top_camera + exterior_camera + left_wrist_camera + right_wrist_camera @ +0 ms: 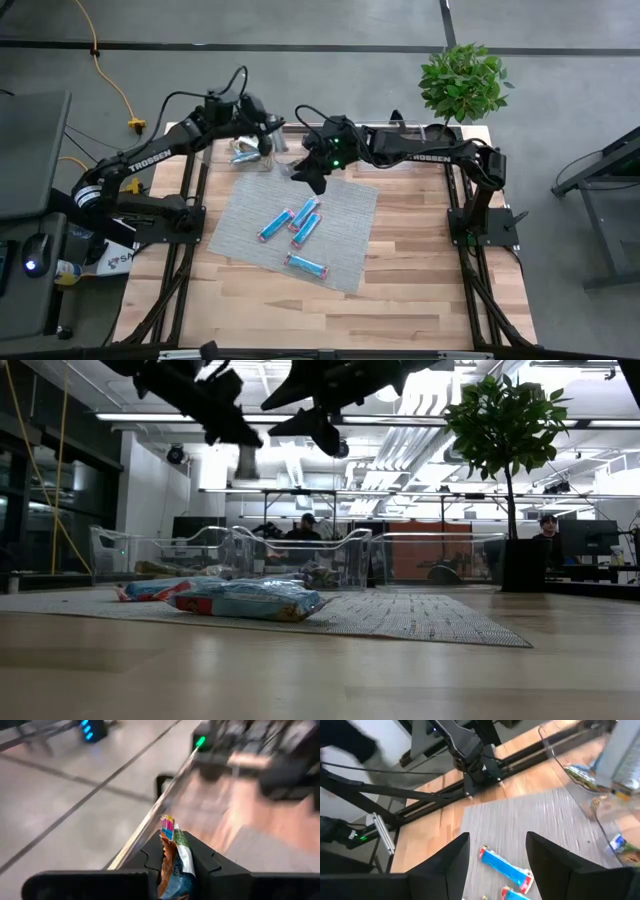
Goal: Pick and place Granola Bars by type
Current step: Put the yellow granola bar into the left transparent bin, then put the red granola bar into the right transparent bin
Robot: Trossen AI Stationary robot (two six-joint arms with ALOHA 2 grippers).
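Your left tool [175,870] is clamped on one granola bar [174,857], a blue-and-yellow-green wrapper standing upright between the fingers, held above the clear bins [262,150] at the far edge of the table [420,260]. Your right tool [495,855] hangs with its fingers apart and nothing between them, over the far part of the grey mat [345,215]. Four blue bars with pink-red ends [300,225] lie on that mat, three near one another and one apart toward the near edge. A potted plant [462,82] stands at the table's far right corner.
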